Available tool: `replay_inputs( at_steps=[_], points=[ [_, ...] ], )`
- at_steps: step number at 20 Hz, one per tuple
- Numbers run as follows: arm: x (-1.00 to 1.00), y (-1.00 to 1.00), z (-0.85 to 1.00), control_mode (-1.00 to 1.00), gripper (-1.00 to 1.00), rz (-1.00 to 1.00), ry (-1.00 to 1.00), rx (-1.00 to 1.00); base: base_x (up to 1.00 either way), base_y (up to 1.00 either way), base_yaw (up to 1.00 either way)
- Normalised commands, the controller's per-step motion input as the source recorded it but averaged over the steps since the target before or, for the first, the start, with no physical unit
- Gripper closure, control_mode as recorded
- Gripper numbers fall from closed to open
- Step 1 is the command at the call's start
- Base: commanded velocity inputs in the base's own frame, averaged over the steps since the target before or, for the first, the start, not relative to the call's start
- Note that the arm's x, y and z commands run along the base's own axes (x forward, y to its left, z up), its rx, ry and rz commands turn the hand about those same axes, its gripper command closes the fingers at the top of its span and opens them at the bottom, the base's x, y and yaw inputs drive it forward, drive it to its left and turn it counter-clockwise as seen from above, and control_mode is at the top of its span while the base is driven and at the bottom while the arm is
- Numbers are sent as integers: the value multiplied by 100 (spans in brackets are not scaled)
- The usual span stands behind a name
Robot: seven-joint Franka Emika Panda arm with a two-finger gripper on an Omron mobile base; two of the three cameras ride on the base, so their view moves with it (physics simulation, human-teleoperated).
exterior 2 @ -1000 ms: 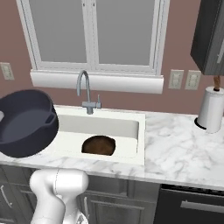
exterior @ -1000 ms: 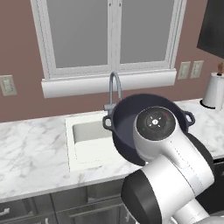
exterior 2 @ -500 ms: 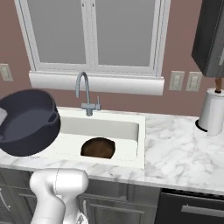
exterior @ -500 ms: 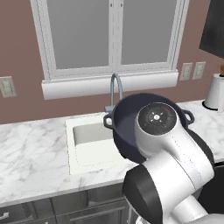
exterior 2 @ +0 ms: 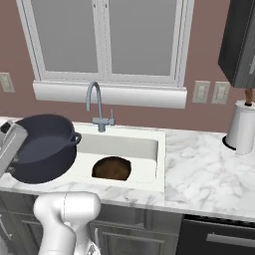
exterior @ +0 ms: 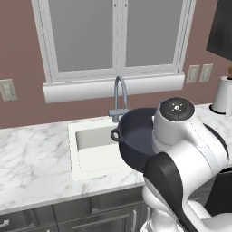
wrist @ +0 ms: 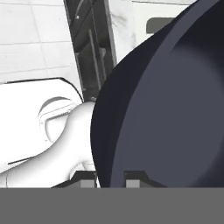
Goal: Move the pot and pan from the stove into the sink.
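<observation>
Hand view shows our gripper [wrist: 110, 176] pinching the pot [wrist: 175, 109] by its rim. Tilted above the sink [exterior 2: 149, 149], we judge it could slip onto the pan [exterior 2: 111, 168].

I see a brownish-red wall [exterior 2: 209, 55] with a white-framed window [exterior 2: 104, 40] and sill, white marble counter [exterior 2: 199, 174], grey cabinets [exterior: 90, 217] below, a dark upper cabinet [exterior 2: 241, 45], wall outlets [exterior 2: 209, 92].

A white marble worktop [exterior 2: 199, 174] runs below a white-framed window [exterior 2: 104, 40] in a brown wall. A paper towel roll [exterior 2: 242, 127] stands upright on the worktop at right, below a dark cabinet [exterior 2: 241, 42]. Two outlets [exterior 2: 209, 92] sit beside the window sill.
</observation>
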Motion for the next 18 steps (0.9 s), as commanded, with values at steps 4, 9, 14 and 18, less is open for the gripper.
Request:
replay_inputs(
  at_steps=[4, 9, 14, 18],
  points=[
    [38, -33, -3, -100, 100, 13, 14, 3, 0, 0, 0],
    [49, -45, 0, -100, 100, 13, 13, 7, 0, 0, 0],
    [40, -53, 0, -100, 100, 10, 15, 8, 0, 0, 0],
    [36, -55, 0, -100, 100, 9, 13, 9, 0, 0, 0]
  ],
)
